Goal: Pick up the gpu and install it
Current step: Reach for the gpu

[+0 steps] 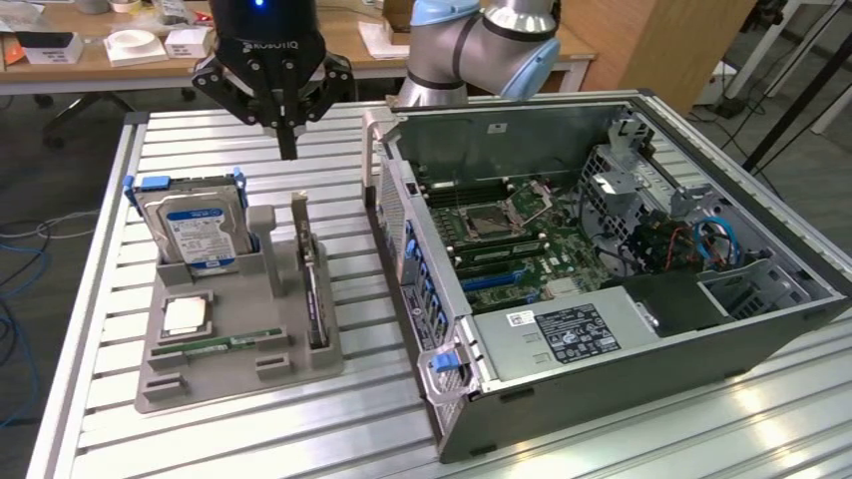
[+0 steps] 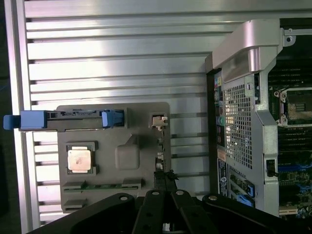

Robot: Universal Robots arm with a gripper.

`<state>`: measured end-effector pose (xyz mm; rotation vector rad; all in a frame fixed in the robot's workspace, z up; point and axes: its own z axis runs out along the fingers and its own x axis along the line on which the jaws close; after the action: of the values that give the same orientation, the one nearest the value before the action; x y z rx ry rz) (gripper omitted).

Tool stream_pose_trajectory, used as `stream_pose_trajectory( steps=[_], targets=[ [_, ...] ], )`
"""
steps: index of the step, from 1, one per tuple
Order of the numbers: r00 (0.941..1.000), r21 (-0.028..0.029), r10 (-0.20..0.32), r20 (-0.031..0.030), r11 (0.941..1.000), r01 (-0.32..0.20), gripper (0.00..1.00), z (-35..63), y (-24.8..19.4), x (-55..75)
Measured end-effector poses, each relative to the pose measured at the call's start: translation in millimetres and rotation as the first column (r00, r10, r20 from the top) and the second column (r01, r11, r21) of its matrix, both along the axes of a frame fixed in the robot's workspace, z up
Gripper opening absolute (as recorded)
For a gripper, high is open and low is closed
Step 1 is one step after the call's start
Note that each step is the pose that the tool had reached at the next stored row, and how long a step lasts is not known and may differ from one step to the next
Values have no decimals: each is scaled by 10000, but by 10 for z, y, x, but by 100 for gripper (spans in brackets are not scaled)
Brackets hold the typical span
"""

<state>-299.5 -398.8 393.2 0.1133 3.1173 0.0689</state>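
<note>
The gpu (image 1: 310, 274) is a slim dark card standing on its edge in a slot of the grey holder tray (image 1: 239, 374), its silver bracket at the far end. My gripper (image 1: 286, 148) hangs shut and empty a little above that far end, not touching it. In the wrist view the gpu (image 2: 159, 146) shows edge-on as a thin dark line, and the shut gripper (image 2: 165, 183) sits over part of it. The open computer case (image 1: 600, 269) lies at the exterior view's right with its motherboard (image 1: 513, 249) exposed.
The holder tray also carries a silver hard drive (image 1: 200, 235) in blue rails, a processor chip (image 1: 187, 317) and a green memory stick (image 1: 219, 344). All of it rests on a slatted aluminium table (image 1: 359, 419). A wooden desk (image 1: 134, 70) with boxes stands behind.
</note>
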Motion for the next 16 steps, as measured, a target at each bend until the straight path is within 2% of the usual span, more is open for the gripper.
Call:
stream_pose_trajectory(
  steps=[16],
  targets=[
    [10000,0,2,-1,10000,-2,11,-2,-7,-12]
  ],
)
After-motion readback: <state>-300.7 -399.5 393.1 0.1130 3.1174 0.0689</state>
